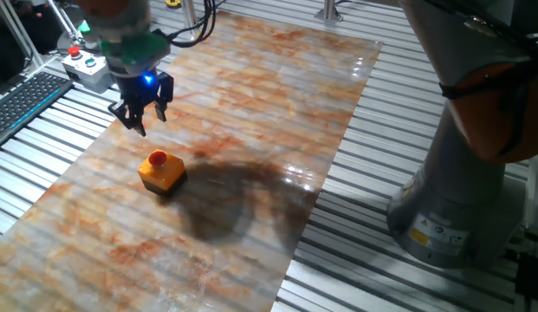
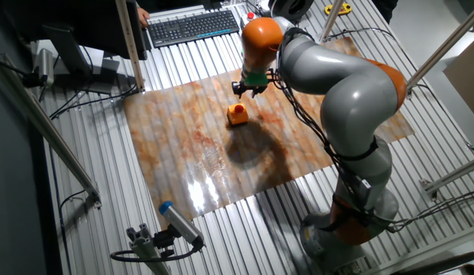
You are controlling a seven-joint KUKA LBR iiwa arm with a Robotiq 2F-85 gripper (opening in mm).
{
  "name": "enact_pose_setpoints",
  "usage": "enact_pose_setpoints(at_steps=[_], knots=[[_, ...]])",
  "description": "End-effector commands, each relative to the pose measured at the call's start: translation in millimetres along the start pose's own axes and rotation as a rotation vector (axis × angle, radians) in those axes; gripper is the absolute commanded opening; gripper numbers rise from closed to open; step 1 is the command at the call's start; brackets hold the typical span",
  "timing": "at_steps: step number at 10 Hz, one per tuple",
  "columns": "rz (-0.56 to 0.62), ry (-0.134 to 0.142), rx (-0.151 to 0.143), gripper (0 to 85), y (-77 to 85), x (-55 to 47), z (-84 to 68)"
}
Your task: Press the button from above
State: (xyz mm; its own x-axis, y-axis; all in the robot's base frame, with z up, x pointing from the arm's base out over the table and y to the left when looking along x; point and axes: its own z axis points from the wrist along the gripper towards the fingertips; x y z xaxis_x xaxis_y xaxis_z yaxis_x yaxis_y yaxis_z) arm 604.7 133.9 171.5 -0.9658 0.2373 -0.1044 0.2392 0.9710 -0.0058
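Note:
The button is a small round red cap on a small square orange box that sits on the marbled board. It also shows in the other fixed view. My gripper hangs above the board, up and to the left of the button and apart from it. Its two dark fingers point down with a gap between the tips, and nothing is held. In the other fixed view the gripper is just behind the orange box.
A light grey control box with red and green buttons stands at the board's far left corner. A keyboard lies to the left on the slatted metal table. The arm's grey base stands at the right.

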Motion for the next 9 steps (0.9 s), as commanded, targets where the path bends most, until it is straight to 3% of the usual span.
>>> enact_pose_setpoints(at_steps=[1, 2, 5, 7, 9], knots=[[-0.008, 0.003, -0.013, 51.0, 0.7, 0.3, 0.0], [-0.022, 0.008, -0.050, 51.0, 0.7, 0.3, 0.0], [-0.031, 0.013, -0.038, 51.0, 0.7, 0.3, 0.0], [-0.059, 0.012, -0.026, 51.0, -14.7, -5.0, -6.2], [-0.097, 0.008, -0.024, 51.0, -40.7, -11.3, -14.3]])
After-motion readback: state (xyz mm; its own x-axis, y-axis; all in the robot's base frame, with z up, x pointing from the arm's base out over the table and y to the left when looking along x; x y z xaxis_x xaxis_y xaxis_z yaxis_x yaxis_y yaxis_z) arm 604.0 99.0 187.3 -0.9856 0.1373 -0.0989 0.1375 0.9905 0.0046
